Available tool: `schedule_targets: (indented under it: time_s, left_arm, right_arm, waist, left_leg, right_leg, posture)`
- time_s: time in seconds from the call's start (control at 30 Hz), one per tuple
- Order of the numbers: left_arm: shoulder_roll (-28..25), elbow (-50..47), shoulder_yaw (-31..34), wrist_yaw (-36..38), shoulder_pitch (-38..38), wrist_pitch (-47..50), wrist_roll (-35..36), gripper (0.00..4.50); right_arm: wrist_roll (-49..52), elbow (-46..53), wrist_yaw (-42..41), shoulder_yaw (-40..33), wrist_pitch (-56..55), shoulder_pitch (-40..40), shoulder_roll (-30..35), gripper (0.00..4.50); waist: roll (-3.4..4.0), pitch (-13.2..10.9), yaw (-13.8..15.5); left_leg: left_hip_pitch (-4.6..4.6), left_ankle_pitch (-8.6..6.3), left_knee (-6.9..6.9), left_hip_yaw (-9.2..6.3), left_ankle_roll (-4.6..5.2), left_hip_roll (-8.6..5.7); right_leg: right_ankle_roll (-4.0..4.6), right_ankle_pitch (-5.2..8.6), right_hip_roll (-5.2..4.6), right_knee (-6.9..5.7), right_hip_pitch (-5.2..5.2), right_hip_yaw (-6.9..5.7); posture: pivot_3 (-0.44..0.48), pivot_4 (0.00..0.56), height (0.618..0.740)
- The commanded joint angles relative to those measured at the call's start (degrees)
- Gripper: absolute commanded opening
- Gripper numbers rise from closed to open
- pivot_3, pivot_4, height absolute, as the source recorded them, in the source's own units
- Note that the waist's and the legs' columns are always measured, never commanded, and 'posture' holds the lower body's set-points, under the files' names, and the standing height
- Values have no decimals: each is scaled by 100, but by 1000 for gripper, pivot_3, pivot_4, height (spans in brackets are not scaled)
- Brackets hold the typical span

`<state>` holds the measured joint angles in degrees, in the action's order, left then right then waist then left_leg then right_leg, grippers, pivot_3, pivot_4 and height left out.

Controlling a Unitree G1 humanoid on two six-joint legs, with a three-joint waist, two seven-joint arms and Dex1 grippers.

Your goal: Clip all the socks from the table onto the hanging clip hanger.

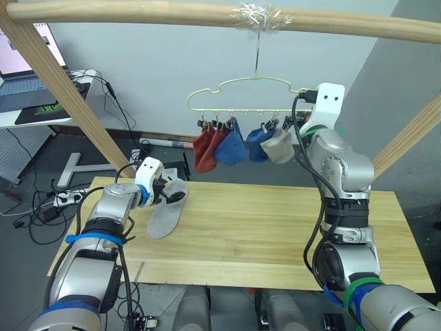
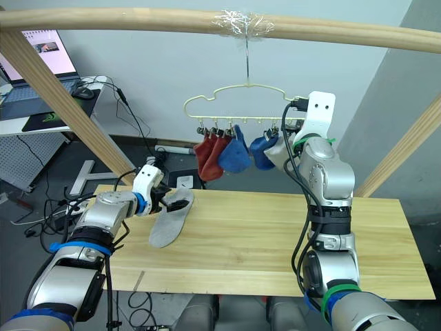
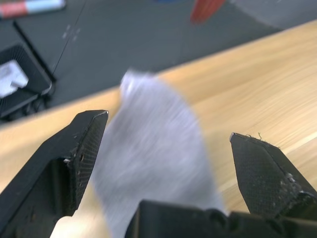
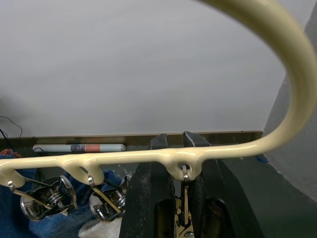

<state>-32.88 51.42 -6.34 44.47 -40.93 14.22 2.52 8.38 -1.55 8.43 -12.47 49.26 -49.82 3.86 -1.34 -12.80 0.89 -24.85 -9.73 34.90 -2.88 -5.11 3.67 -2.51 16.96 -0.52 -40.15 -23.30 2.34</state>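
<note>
The robot's right arm stands nearly upright at centre right of the head view, forearm raised so the right gripper point(image 4: 173, 198) meets the right end of the pale yellow-green clip hanger point(image 1: 241, 88); in its wrist view the two black fingers sit close together around the last metal clip point(image 4: 184, 174) under the hanger's bar, pressed on it. The hanger hangs by its hook from a taped spot on a thick wooden pole point(image 1: 138, 12) across the top of the frame. Five socks hang from its clips in a row at upper centre: two rust red socks point(image 1: 207, 147), two blue socks point(image 1: 234, 146) and one light grey sock point(image 1: 279, 146) nearest the right arm. At lower left the left arm reaches forward and inward, low over the plank table point(image 1: 289, 234), its left gripper point(image 3: 166, 144) wide open, fingers apart on either side of the last grey sock point(image 1: 167, 209) and gripping nothing. That sock lies flat on the table's left part, toe end toward the near edge, just beside the fingertips. A laptop point(image 1: 21, 65) sits on a white desk at upper left.
</note>
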Motion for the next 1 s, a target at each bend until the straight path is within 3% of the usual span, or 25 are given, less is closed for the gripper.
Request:
schedule_targets:
  time_s: [0.03,0.37,0.47,0.87,1.0]
  left_arm:
    - [-1,304,130,-48,-206,-279,-98,4500]
    - [280,1197,23,-106,-494,-230,-365,4500]
    - [321,1217,26,-62,-491,-248,-437,3930]
    - [314,1136,90,40,-383,-227,-521,204]
    - [332,1017,54,159,-299,-250,-538,40]
  right_arm:
    - [73,378,22,-80,-20,-7,23,48]
    - [79,491,38,-87,83,14,37,48]
    - [76,523,46,-90,117,17,35,48]
    - [95,570,36,-105,180,45,11,48]
    - [103,554,35,-110,187,36,3,48]
  waist:
    - [0,0,3]
    - [-1,2,6]
    - [-1,4,4]
    - [-2,7,-8]
    - [-1,8,-9]
  left_leg:
    - [0,0,0,0,0,0]
    - [0,0,0,0,0,0]
    - [0,0,1,0,0,-1]
    - [1,0,1,0,0,0]
    - [1,0,1,0,0,0]
  right_leg:
    - [0,0,0,0,0,0]
    - [0,0,0,-1,0,0]
    - [0,0,0,-2,0,0]
    - [0,0,0,-6,0,0]
    - [0,0,0,-6,0,0]
  posture:
    - [115,141,740]
    - [106,144,740]
    - [103,145,740]
    - [106,146,740]
    - [109,147,740]
